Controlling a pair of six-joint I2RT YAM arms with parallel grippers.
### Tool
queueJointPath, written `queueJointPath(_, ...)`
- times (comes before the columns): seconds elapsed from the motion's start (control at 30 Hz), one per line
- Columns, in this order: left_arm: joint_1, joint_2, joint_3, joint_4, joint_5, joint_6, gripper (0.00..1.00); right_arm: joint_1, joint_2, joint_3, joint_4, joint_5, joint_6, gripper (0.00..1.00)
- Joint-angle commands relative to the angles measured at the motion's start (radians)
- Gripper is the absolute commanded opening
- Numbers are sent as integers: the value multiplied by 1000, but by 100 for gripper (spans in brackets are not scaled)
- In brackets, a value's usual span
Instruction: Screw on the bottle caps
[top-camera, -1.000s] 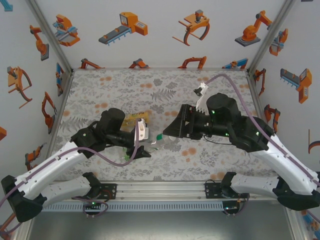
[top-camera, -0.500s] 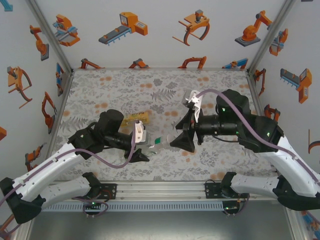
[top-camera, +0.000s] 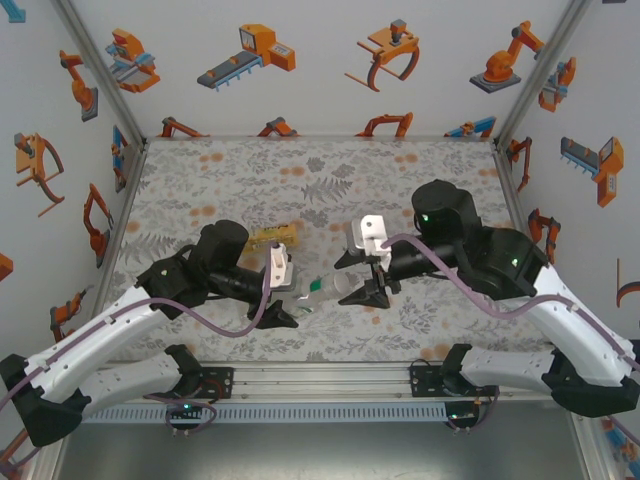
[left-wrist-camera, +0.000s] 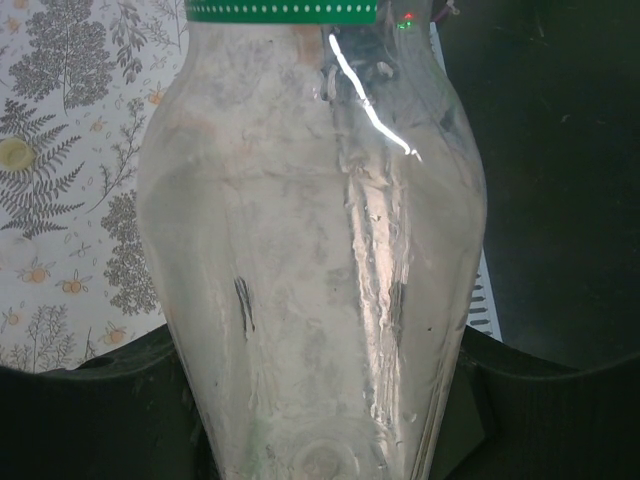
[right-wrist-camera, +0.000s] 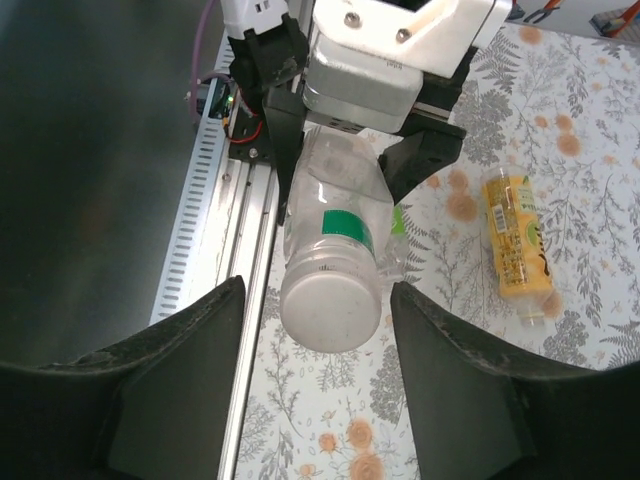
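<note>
Left hand: the left hand (top-camera: 290, 300) is clenched on the base end of the clear bottle (top-camera: 338, 291) and holds it clear of the counter (top-camera: 300, 180); in the left wrist view its dark fingers (left-wrist-camera: 90, 410) press the bottle's lower body from both sides.
Yellow bottle: the yellow bottle (right-wrist-camera: 515, 240) lies flat on the counter just behind the left hand, apart from the clear bottle. From above its long axis runs roughly left to right with a slight tilt. Its narrow neck end points toward the right arm's side.
Clear bottle, axis: tilted, with the mouth end higher than the base, the long axis running left to right from one hand toward the other. The base sits in the left hand and the mouth points at the right hand.
Green band: a green band (left-wrist-camera: 280, 10) circles the bottle a little way behind the mouth.
Cap: the pale cap (right-wrist-camera: 330, 305) sits on the clear bottle's mouth, its flat top facing the right wrist camera. Whether it is screwed tight, I cannot tell.
Right hand: the right hand (top-camera: 358, 280) is released, its two fingers (right-wrist-camera: 190, 390) spread to either side of the pale cap. A gap shows on one side, and the other finger lies just beside the cap.
</note>
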Motion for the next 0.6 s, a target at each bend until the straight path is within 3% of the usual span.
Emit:
queueJointPath(0.0, -6, -14, 36, -12, 36, -12, 0, 5, -22, -36, 35, -2, -39, 54)
queueJointPath(0.2, -9, -12, 32, -12, 36, -14, 0, 5, -31, -57, 49, 5, -30, 49)
queueJointPath(0.57, -12, -4, 30, -13, 33, -14, 0, 6, -55, -68, 101, 14, 19, 50)
